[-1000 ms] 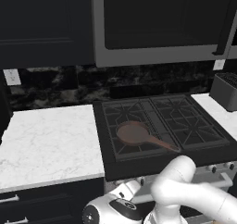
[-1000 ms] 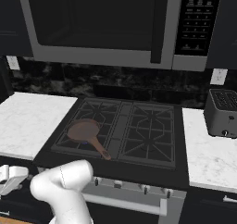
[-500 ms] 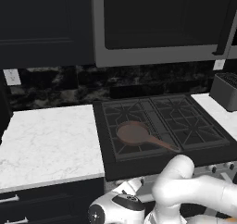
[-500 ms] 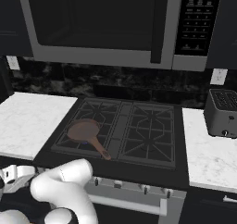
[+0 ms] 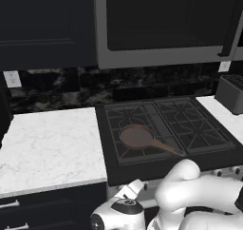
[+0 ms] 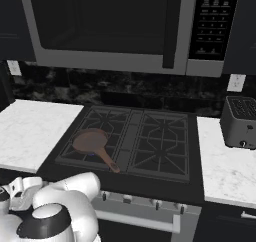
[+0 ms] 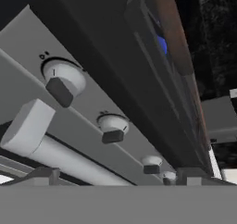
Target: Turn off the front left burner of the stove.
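Observation:
The black stove (image 5: pixel 142 171) (image 6: pixel 150 182) stands between white counters. On its front left burner (image 5: pixel 116 151) (image 6: pixel 69 158) rests a brown pan (image 5: pixel 137 137) (image 6: pixel 90 140), and a blue flame (image 7: pixel 162 45) shows beneath the pan (image 7: pixel 173 31) in the hand view. My gripper (image 7: pixel 115 179) is low before the stove's silver front, open, holding nothing. Its dark fingertips (image 7: pixel 42 174) frame a row of knobs: the nearest knob (image 7: pixel 62 83), a second knob, a third knob and a fourth knob. The bar handle (image 7: pixel 51 146) runs below them.
White marble counter (image 5: pixel 47 143) (image 6: pixel 30 131) lies left of the stove, with more counter (image 6: pixel 225 171) to the right carrying a dark toaster (image 5: pixel 232 93) (image 6: pixel 240 122). A microwave (image 6: pixel 115 26) hangs above the cooktop. My white arm (image 5: pixel 190 196) crosses the stove's front.
The arm's elbow has risen slightly and the hand has edged a little toward the stove front. The pan and the stove have not moved.

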